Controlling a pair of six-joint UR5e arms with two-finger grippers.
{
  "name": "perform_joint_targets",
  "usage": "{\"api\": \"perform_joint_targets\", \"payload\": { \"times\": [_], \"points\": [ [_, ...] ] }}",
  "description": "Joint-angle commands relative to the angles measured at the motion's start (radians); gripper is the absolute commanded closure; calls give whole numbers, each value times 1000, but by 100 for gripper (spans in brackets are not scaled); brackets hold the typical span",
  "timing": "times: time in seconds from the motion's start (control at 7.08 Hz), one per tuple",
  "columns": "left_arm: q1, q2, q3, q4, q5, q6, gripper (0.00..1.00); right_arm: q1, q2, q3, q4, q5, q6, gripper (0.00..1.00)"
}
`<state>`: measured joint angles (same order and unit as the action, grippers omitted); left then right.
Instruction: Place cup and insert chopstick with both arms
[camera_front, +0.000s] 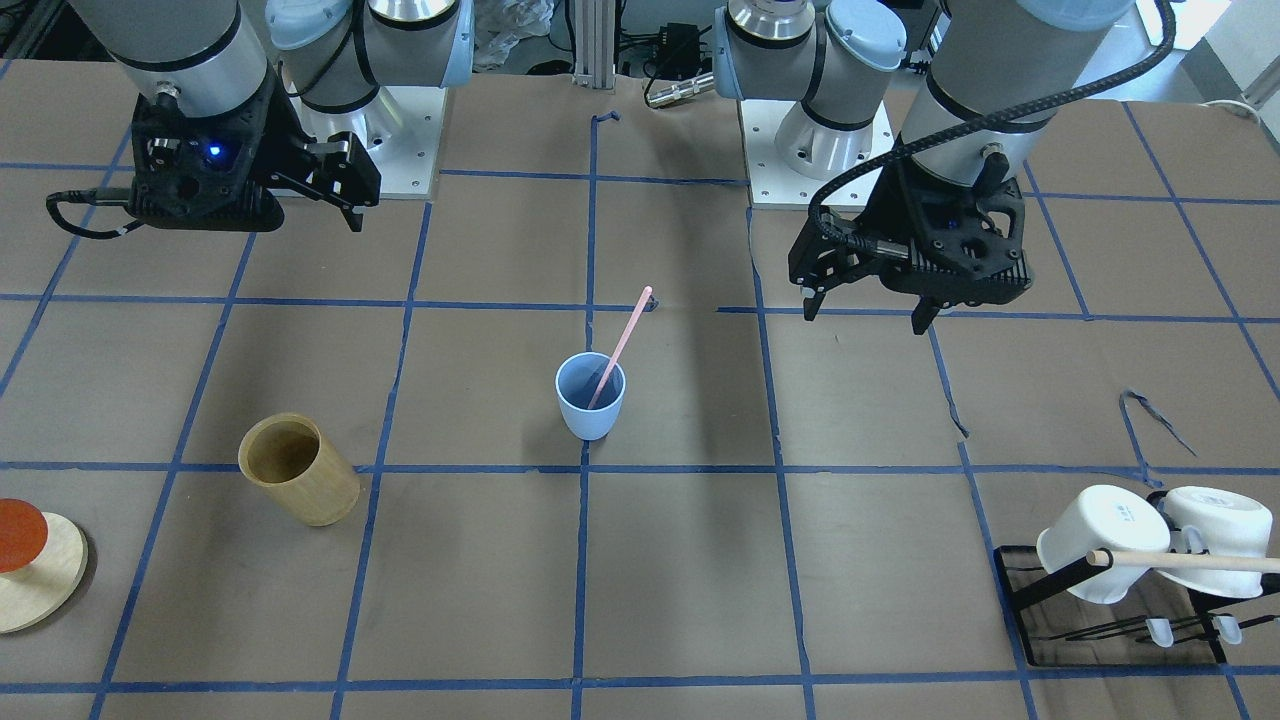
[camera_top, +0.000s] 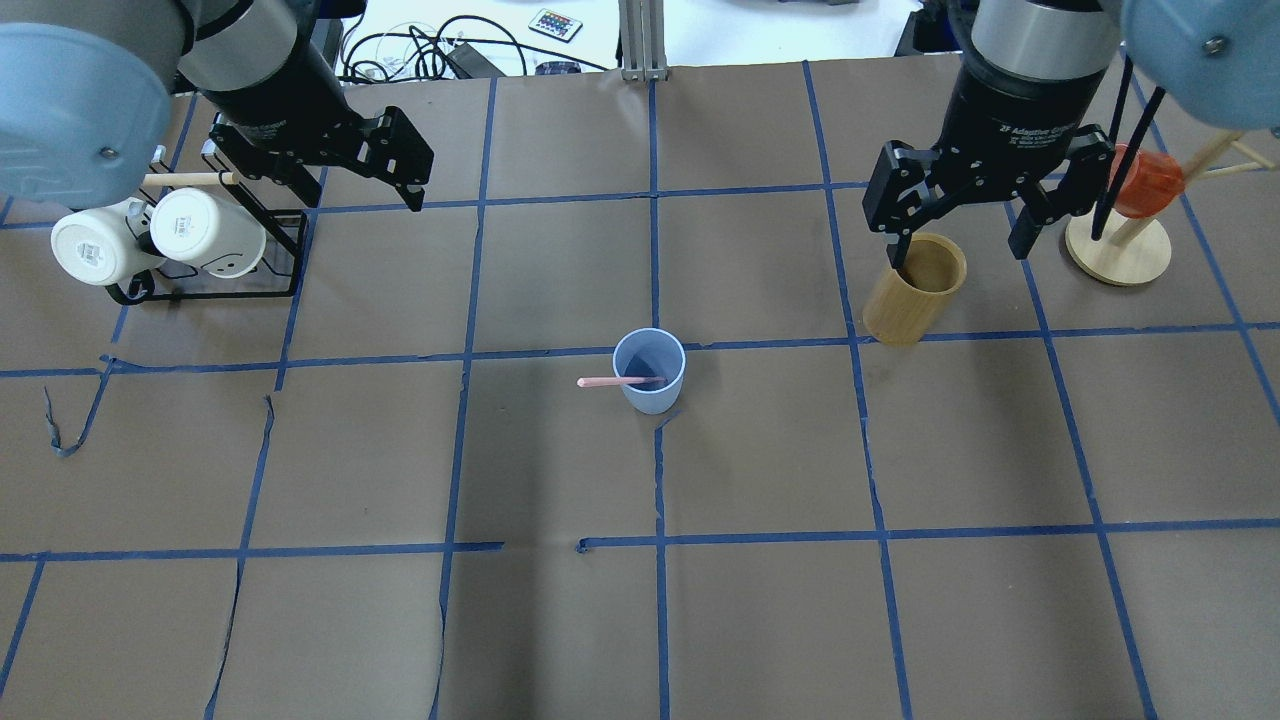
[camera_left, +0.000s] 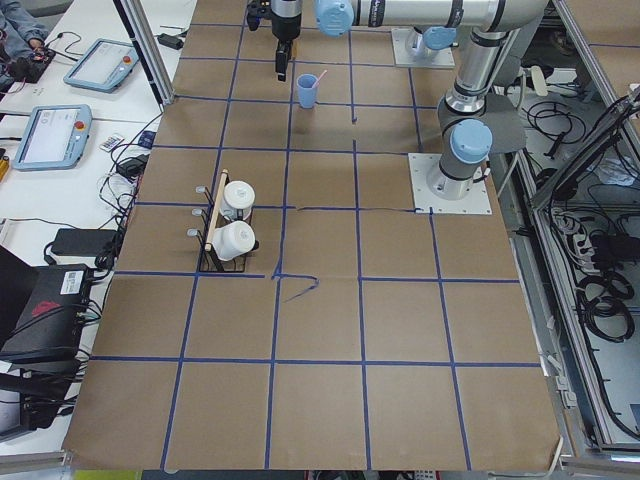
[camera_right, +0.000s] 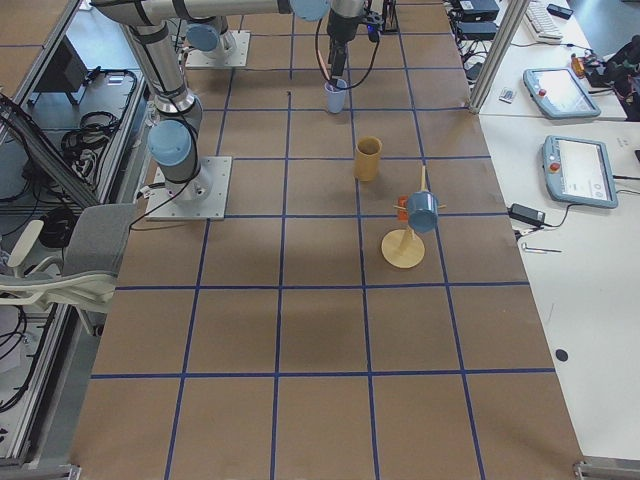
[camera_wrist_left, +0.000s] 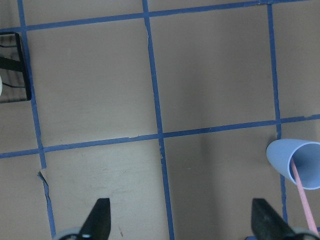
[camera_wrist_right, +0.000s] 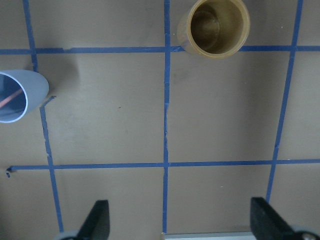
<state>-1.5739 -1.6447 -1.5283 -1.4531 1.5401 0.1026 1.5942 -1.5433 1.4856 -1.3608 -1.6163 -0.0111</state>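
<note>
You see the cup (camera_top: 649, 371) upright, the chopstick (camera_top: 618, 382) leaning inside it; the left gripper (camera_front: 865, 315) hangs spread, well apart from the cup; the right gripper (camera_wrist_right: 180, 222) likewise, empty.

White lettering on the black body above the right claw (camera_top: 960, 246) reads "2F Adaptive"; the word after it is unclear. Small marks on a white mug's (camera_top: 92, 250) base are too tiny to read.

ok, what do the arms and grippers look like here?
Left arm and right arm: grey metal tubes, light blue joint caps. Left gripper and right gripper: black, two fingers each. A black ribbed cable loops beside the left wrist; white lettering on the right gripper's collar.
</note>
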Motion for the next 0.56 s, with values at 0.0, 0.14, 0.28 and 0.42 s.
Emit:
{"api": "perform_joint_targets", "payload": {
  "times": [0.0,0.14,0.28,0.42],
  "points": [
    [0,-1,-1,2,-2,0,0,0,-29,-1,5,-10,-30,0],
    [0,-3,-1,2,-2,0,0,0,-38,-1,5,8,-30,0],
    [0,-1,-3,2,-2,0,0,0,-38,-1,2,15,-30,0],
    [0,-1,-3,2,-2,0,0,0,-40,-1,-3,15,-30,0]
  ]
}}
